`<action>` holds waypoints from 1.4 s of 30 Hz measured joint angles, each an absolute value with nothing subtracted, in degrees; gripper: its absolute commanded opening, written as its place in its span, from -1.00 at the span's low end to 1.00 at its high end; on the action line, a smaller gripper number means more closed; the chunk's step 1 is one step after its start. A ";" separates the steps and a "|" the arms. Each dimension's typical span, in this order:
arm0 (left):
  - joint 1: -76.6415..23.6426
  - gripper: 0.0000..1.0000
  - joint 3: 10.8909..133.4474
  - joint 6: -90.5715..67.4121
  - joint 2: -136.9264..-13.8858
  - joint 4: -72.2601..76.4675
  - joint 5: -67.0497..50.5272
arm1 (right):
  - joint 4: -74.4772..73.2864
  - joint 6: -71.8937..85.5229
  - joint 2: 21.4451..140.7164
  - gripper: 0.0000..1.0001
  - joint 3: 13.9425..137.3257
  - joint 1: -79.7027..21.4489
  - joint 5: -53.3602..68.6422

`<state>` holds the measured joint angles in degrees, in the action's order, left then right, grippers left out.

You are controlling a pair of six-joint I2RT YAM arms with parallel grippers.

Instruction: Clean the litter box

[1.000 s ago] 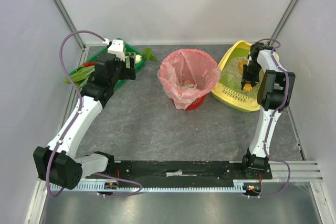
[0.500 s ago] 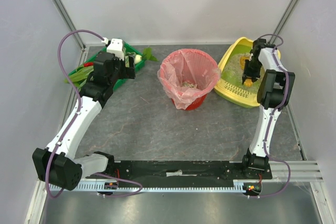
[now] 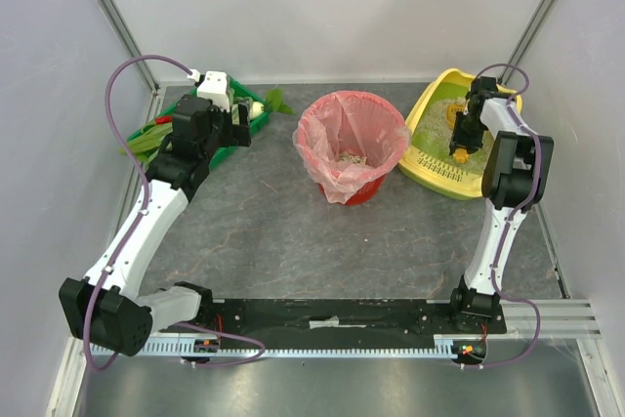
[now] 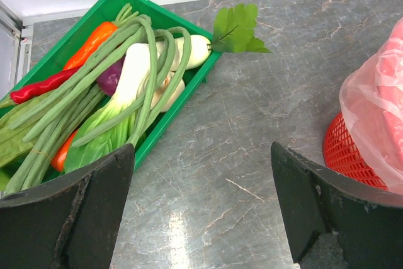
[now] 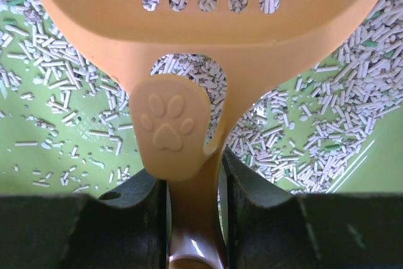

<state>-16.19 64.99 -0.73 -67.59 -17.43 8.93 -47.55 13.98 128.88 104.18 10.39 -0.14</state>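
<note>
Right wrist, scoop (image 5: 189,74) gripped, over litter box (image 5: 25,159)

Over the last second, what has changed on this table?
The right claw, gripping the orange scoop, slid slightly toward the far end of the litter box. The left claw, red basket and vegetable tray stayed put.

Toward the far left corner, green tray (image 4: 173,108) heaped with long beans (image 4: 101,74), red chili (image 4: 44,85), pale radish (image 4: 195,48). Mid-worktop near the far edge, red basket (image 3: 356,192) lined with pink bag (image 3: 337,124).
</note>
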 measured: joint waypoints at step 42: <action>-16.08 0.89 66.72 -0.73 -69.80 -17.04 8.86 | -32.64 11.31 120.55 -1.00 90.11 10.33 -1.15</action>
